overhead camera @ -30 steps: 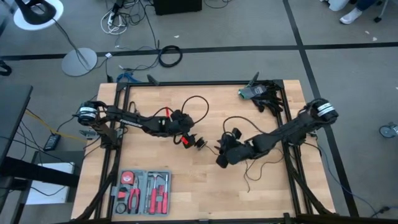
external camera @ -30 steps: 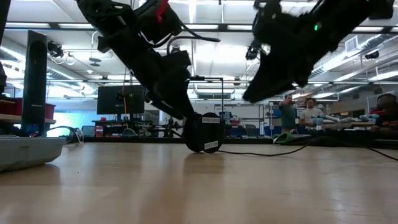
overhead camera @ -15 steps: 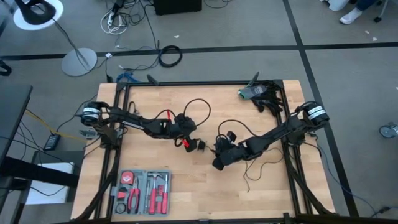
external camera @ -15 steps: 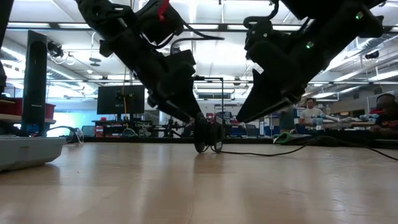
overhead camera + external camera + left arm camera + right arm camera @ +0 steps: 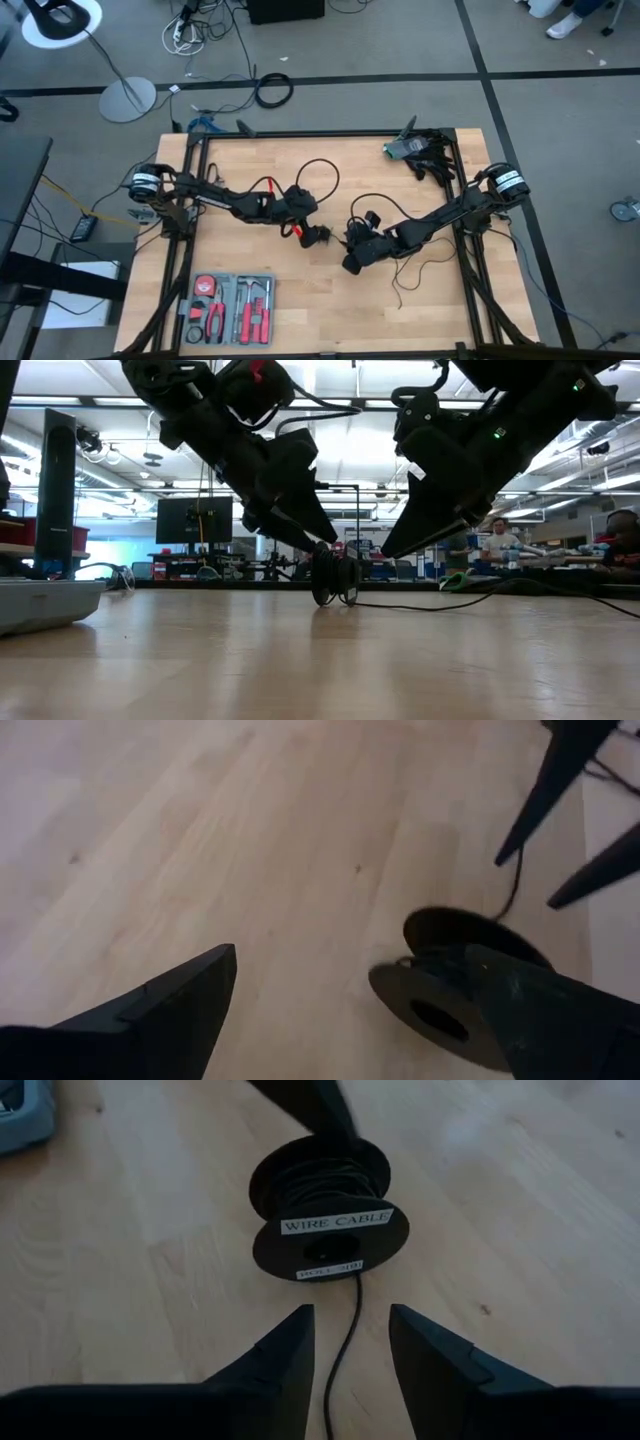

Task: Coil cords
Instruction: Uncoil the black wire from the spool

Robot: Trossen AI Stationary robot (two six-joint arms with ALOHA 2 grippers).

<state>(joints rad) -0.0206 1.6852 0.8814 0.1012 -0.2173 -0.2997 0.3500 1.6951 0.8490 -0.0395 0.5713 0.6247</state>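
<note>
Spool (image 5: 330, 1215) of thin black wire (image 5: 343, 1340) standing on edge mid-table, label "WIRE CABLE" facing the right gripper (image 5: 350, 1342), wire trailing from the reel straight between that gripper's fingers. Right fingers narrowly parted astride the wire, apparently not yet pinching it; likely set so as to guide or tension the wire while the reel is turned. Left gripper (image 5: 375, 995) spread wide, one finger (image 5: 545, 1010) against the spool's far flange, the other finger (image 5: 160, 1015) well clear; probably placed to steady or roll the reel. Loose loops of wire lying behind the right gripper, toward its arm. Bare wood table (image 5: 300, 310) ahead of and beside both grippers; tool case (image 5: 228, 308) near the left arm's front edge, well apart
</note>
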